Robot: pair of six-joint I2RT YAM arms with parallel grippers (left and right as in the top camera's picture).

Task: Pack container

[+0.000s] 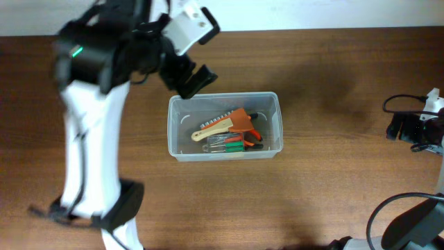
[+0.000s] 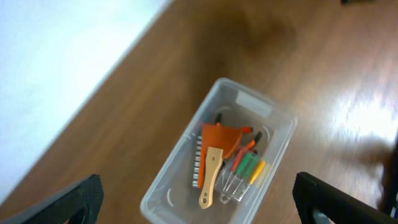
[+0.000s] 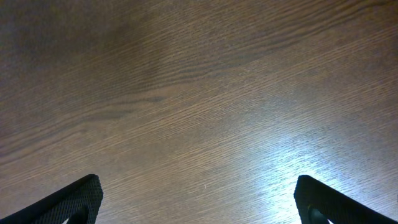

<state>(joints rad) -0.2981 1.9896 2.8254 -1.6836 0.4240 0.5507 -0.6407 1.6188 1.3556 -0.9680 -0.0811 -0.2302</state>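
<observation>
The clear plastic container (image 1: 274, 125) stands mid-table. It holds a wooden-handled scraper, an orange tool (image 1: 242, 121) and a pack of small screwdrivers with green, red and yellow handles (image 1: 232, 145). In the left wrist view the container (image 2: 180, 177) lies below, with the scraper (image 2: 211, 174) and screwdrivers (image 2: 245, 169) inside. My left gripper (image 1: 187, 76) is open and empty, raised above the container's back left corner; its fingers (image 2: 196, 202) show far apart. My right gripper (image 1: 409, 130) is at the far right, and its fingers (image 3: 198, 202) are open over bare wood.
The white wall edge (image 1: 312, 14) runs along the back of the brown wooden table (image 1: 333, 187). A black cable (image 1: 399, 103) loops near the right arm. The left arm's white body (image 1: 90, 139) stretches over the table's left side.
</observation>
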